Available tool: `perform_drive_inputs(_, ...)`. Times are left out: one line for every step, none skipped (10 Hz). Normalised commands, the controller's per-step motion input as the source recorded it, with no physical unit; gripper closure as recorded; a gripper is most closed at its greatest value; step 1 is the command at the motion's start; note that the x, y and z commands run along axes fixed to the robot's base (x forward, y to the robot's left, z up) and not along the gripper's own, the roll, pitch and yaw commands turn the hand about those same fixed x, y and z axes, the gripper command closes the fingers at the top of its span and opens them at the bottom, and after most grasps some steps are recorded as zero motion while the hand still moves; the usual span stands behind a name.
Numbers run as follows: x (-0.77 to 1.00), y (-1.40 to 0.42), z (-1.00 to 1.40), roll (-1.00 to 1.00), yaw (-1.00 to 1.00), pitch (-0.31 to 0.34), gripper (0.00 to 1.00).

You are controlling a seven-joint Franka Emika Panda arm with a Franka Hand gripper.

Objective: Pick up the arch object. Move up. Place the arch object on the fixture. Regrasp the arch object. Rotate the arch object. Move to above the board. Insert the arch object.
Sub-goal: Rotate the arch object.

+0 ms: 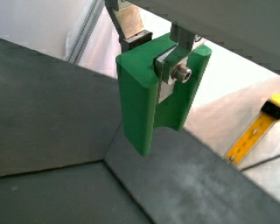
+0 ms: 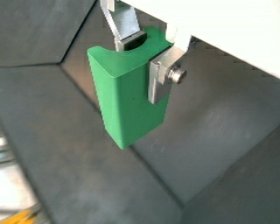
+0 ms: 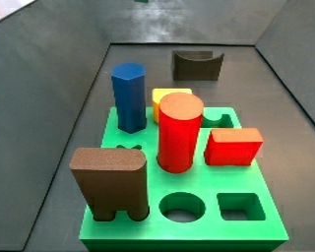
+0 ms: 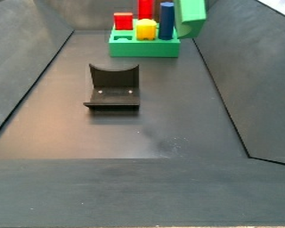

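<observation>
While the end effector [image 1: 154,54] is clamped on the arch object [image 1: 152,96] with its long axis tilted well off straight down, high over bare floor, the fixture [image 4: 113,85] looks well below, so descent likely comes next.

The small bright-green arch object [image 1: 152,101] looks like smooth matt plastic, clamped in the gripper [image 1: 154,54] between flat silver metal fingers [image 1: 167,66] with a bright screw. The large green board [image 3: 187,219] and its red cylinder [image 3: 179,133] have a soft plastic sheen. The dark fixture [image 4: 113,87] and grey floor [image 4: 145,134] appear matt.
</observation>
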Motion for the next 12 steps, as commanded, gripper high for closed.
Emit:
perform_drive_inputs(-0.02, 0.02, 0.03, -1.0, -0.05, -0.108, 1.0)
perform_drive_inputs(-0.03, 0.02, 0.01, -1.0, -0.05, -0.108, 1.0)
perform_drive_inputs(-0.02, 0.02, 0.01, -1.0, -0.06, -0.103, 1.0)
perform_drive_inputs(-0.02, 0.02, 0.01, -1.0, -0.07, -0.095, 1.0)
perform_drive_inputs(-0.02, 0.02, 0.01, -1.0, -0.08, -0.094, 1.0)
perform_drive_inputs(-0.03, 0.02, 0.01, -1.0, -0.08, -0.091, 1.0)
perform_drive_inputs(-0.03, 0.02, 0.01, -1.0, -0.08, -0.089, 1.0)
perform_drive_inputs(-0.03, 0.02, 0.01, -1.0, -0.09, -0.085, 1.0)
perform_drive_inputs(-0.02, 0.02, 0.0, -1.0, -0.09, -0.084, 1.0)
perform_drive_inputs(-0.02, 0.02, 0.0, -0.69, -0.06, -0.058, 1.0)
perform_drive_inputs(-0.02, 0.01, 0.0, -0.53, -0.04, -0.054, 1.0)
perform_drive_inputs(-0.02, 0.0, 0.0, -0.29, -0.02, -0.05, 1.0)
